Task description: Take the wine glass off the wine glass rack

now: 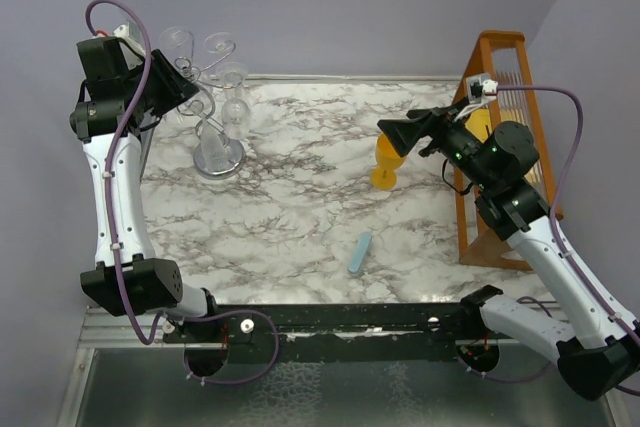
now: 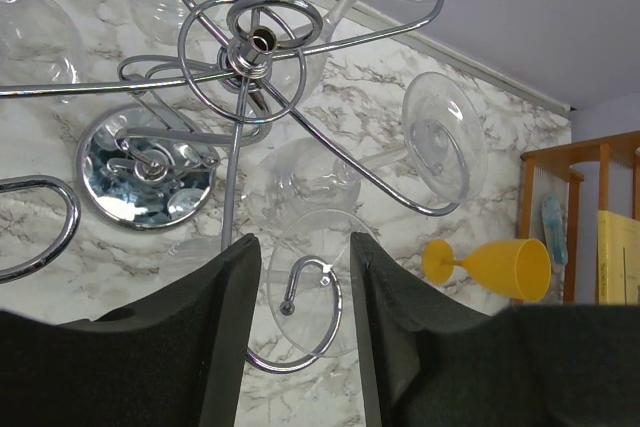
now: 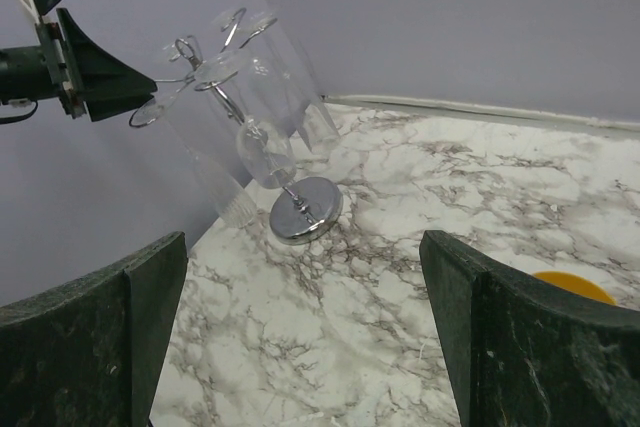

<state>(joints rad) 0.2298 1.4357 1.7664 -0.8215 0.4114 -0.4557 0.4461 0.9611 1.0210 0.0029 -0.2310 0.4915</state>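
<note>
The wine glass rack [image 1: 219, 155] is a silvery wire tree at the back left, with its hub [image 2: 255, 42] and round base [image 3: 306, 211] in view. Several clear glasses hang upside down from its curled arms. My left gripper [image 1: 193, 97] is up at the rack's left side. In the left wrist view its fingers [image 2: 303, 247] flank the round foot of one wine glass [image 2: 312, 282], which sits on a hooked arm end. The right pad meets the foot's rim and a thin gap shows at the left pad. My right gripper [image 1: 385, 130] hovers wide open and empty [image 3: 303, 242] over the table's right half.
A yellow plastic goblet [image 1: 385, 159] stands just below the right gripper. A tall orange wooden slatted rack [image 1: 495, 77] leans at the right edge. A pale blue stick [image 1: 360, 252] lies on the marble near the front. Walls close in behind the wire rack.
</note>
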